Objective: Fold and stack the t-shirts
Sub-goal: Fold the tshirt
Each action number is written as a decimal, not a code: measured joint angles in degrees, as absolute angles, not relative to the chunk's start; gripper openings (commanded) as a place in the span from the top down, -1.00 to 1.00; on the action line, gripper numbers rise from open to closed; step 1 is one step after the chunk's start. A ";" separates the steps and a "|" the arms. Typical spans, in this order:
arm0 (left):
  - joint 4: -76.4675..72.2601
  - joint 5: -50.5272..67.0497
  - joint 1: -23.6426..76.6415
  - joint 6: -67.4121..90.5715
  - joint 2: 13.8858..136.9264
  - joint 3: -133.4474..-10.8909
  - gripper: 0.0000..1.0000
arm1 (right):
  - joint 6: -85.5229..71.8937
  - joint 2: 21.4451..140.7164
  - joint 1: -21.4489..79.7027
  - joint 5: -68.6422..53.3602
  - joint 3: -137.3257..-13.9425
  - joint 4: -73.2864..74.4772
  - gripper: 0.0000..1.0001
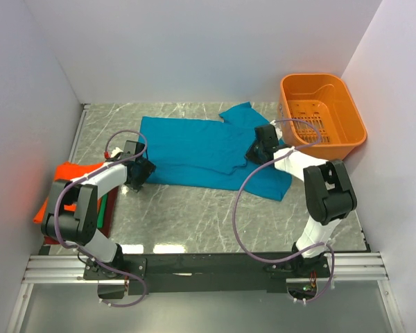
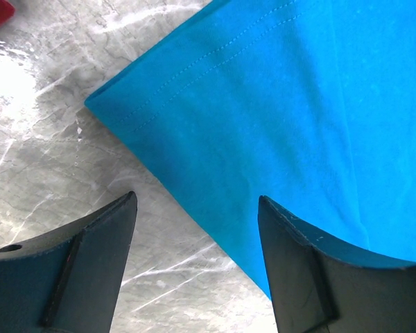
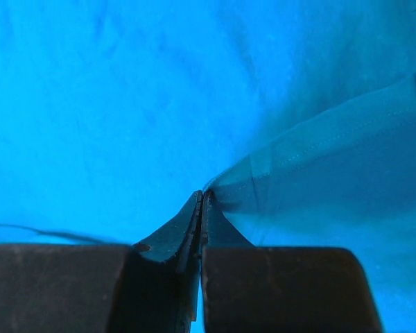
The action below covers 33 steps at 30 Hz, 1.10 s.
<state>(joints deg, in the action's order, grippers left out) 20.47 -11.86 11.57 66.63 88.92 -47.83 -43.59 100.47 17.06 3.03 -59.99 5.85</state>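
item 1, teal-blue t-shirt (image 1: 201,149): soft matte knit, spread flat across the middle of the table (image 1: 194,208), one sleeve towards the far side, its right part doubled over itself. the left wrist view shows a hem corner (image 2: 263,104) with two parallel rows of stitching along the edge

item 2, table: grey marble-patterned top, glossy, with bright glare patches

item 3, left gripper (image 1: 140,175): at the near-left corner of the shirt. jaws stand wide apart, gripping nothing. in its own view (image 2: 197,208) one dark finger is over bare marble and the other over the cloth, the shirt edge running between them

item 4, right gripper (image 1: 260,147): on the shirt's right part, near the sleeve. jaws pressed together (image 3: 202,198), clamped on a small ridge of the teal cloth that rises to the tips. a stitched hem runs across the layer beside it

item 5, left edge of table: orange t-shirt (image 1: 66,182) on top, with a green t-shirt (image 1: 105,207) and a dark red t-shirt (image 1: 111,223) showing only as thin edges beside it, partly hidden by the left arm

item 6, basket (image 1: 324,111): orange rigid plastic, rounded rectangle, slotted floor, in the far right corner, apart from the shirt
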 measured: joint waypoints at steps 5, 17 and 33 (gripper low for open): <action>20.69 -11.88 11.31 66.63 88.64 -47.57 -0.52 | -43.57 101.41 16.73 4.67 -61.21 6.68 0.92; 21.67 -11.84 7.70 65.98 86.74 -45.91 -0.45 | -41.17 96.05 16.60 4.80 -58.83 9.98 0.02; 21.50 -15.18 6.13 65.36 81.76 -43.29 -0.72 | -40.45 64.23 16.32 5.17 -36.03 17.39 0.06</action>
<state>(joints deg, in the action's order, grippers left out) 21.50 -15.18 6.13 65.36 81.76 -43.29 -40.45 64.23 16.32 5.17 -36.03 17.39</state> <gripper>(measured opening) 0.894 0.487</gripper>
